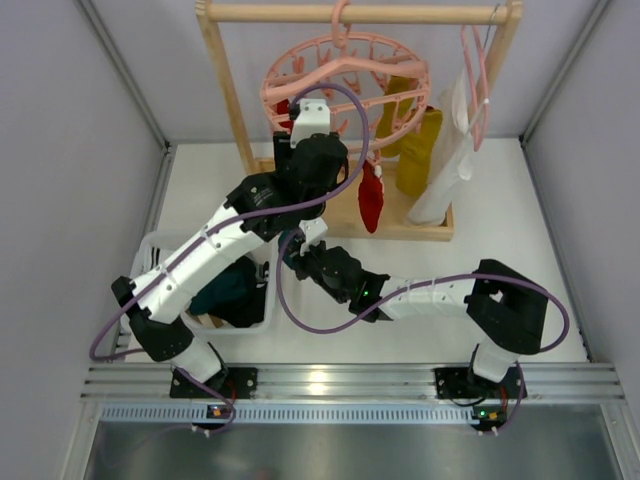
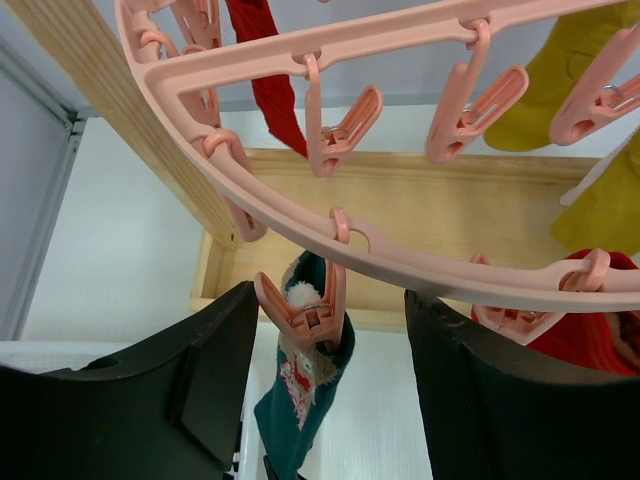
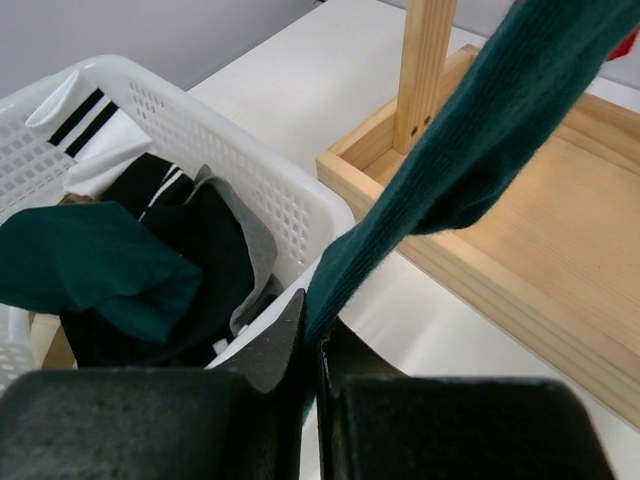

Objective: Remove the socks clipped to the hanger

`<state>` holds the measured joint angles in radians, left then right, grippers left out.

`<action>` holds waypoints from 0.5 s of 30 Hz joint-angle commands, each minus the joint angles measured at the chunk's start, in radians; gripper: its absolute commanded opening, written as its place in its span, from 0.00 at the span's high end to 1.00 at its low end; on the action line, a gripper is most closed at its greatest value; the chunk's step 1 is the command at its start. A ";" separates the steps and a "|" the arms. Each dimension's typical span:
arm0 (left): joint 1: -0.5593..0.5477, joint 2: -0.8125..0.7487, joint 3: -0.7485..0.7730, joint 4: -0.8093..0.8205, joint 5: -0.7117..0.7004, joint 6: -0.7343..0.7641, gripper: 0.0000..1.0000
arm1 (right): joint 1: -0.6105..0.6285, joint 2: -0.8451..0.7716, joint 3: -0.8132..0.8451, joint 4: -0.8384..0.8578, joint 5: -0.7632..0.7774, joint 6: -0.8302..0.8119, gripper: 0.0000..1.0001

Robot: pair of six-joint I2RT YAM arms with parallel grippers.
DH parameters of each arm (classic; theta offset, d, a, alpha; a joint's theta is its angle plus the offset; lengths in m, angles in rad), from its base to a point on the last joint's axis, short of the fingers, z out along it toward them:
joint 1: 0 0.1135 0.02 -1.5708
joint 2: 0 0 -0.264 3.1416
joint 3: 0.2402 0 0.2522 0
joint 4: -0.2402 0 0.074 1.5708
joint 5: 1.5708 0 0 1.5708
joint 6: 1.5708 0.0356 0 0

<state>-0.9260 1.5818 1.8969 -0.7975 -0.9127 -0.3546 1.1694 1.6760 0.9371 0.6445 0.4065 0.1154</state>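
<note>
Risk: teal sock (image 2: 300,410) hangs from a clip (image 2: 303,305) under the hanger (image 2: 430,270), left gripper (image 2: 335,360) spread either side of that clip, right gripper (image 3: 315,345) clamped on the sock's lower end below the hanger; tugging before the clip opens could yank the hanger askew.

From above, the left arm (image 1: 230,235) hides the teal sock (image 3: 470,140). Its top runs past the right wrist view's edge.
</note>
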 commanded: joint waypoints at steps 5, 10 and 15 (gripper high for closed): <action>0.024 0.030 0.041 0.047 -0.038 0.002 0.41 | 0.029 -0.012 0.020 0.006 -0.015 -0.002 1.00; 0.067 0.023 0.025 0.046 -0.015 -0.009 0.52 | 0.027 -0.032 -0.001 0.021 -0.014 0.001 1.00; 0.078 0.023 0.024 0.067 0.047 -0.011 0.73 | 0.029 -0.039 -0.009 0.021 -0.012 0.000 1.00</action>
<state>-0.8551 1.6154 1.8999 -0.7876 -0.9024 -0.3649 1.1702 1.6760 0.9360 0.6453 0.4015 0.1150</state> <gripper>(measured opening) 0.328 0.004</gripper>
